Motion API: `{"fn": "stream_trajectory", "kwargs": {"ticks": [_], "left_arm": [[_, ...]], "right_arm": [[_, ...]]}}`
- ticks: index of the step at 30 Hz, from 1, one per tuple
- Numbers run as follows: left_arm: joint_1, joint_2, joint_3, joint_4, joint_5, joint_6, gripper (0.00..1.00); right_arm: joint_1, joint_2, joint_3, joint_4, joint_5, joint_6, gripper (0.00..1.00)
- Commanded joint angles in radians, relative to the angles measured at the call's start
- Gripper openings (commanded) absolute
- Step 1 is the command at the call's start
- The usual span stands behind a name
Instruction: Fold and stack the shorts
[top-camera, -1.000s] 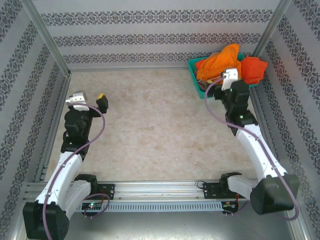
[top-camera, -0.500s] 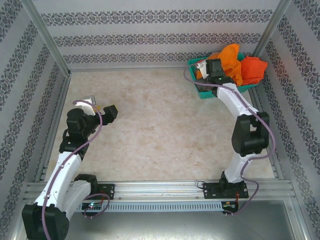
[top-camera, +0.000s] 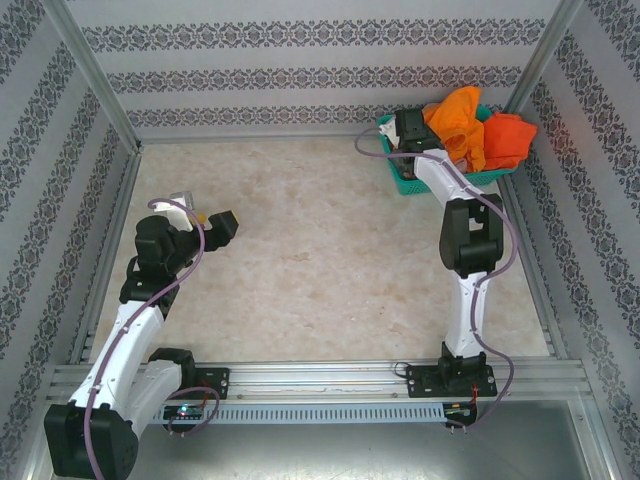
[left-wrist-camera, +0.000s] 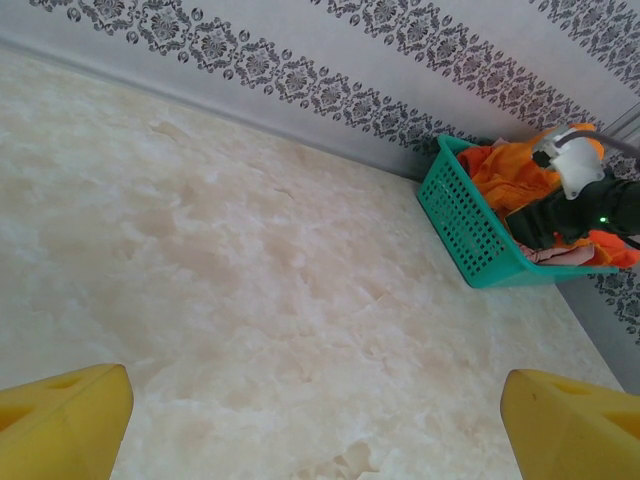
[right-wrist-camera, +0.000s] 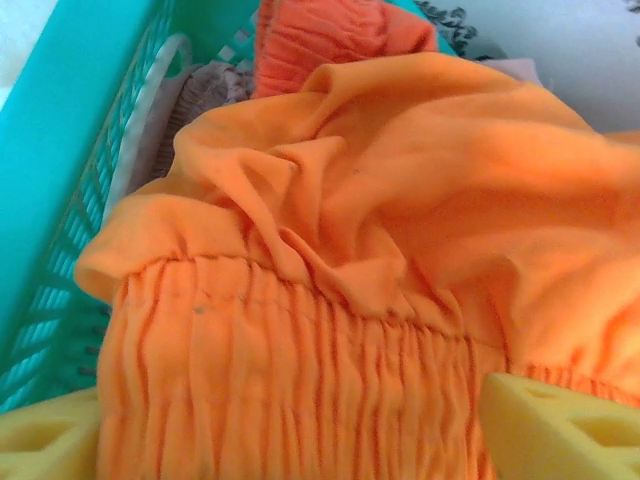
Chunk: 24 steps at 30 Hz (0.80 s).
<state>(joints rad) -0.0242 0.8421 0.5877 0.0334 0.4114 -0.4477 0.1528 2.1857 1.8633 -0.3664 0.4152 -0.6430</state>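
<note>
Since a second ago your right gripper (right-wrist-camera: 300, 425) has swung over the teal basket (left-wrist-camera: 470, 230). It straddles the gathered waistband of the bright orange shorts (right-wrist-camera: 380, 200) heaped inside it; whether it pinches, you cannot tell. Red-orange shorts (top-camera: 508, 138) fill the basket's right side, and pink shorts (right-wrist-camera: 200, 95) lie against its wall. Well apart from the basket, your left gripper (left-wrist-camera: 315, 400) gapes wide, holding nothing.
</note>
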Motion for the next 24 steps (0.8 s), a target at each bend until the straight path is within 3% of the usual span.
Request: {"fn": "stream_trajectory", "kwargs": {"ticks": [1, 8, 10, 18, 24], "left_arm": [[-0.002, 0.006, 0.008, 0.017, 0.016, -0.017, 0.95], [-0.002, 0.007, 0.007, 0.032, 0.016, -0.029, 0.95], [-0.002, 0.006, 0.009, 0.036, 0.018, -0.034, 0.95], [-0.002, -0.006, 0.017, 0.049, 0.022, -0.043, 0.95], [-0.002, -0.001, 0.037, 0.072, 0.030, -0.053, 0.95]], "right_arm": [[-0.007, 0.035, 0.053, -0.010, 0.025, -0.024, 0.68], [-0.002, -0.015, 0.077, 0.006, -0.007, 0.046, 0.11], [0.000, -0.048, 0.091, 0.004, -0.008, 0.087, 0.00], [0.045, -0.283, 0.100, -0.013, -0.009, 0.199, 0.00], [0.107, -0.452, 0.181, -0.057, -0.109, 0.309, 0.00]]}}
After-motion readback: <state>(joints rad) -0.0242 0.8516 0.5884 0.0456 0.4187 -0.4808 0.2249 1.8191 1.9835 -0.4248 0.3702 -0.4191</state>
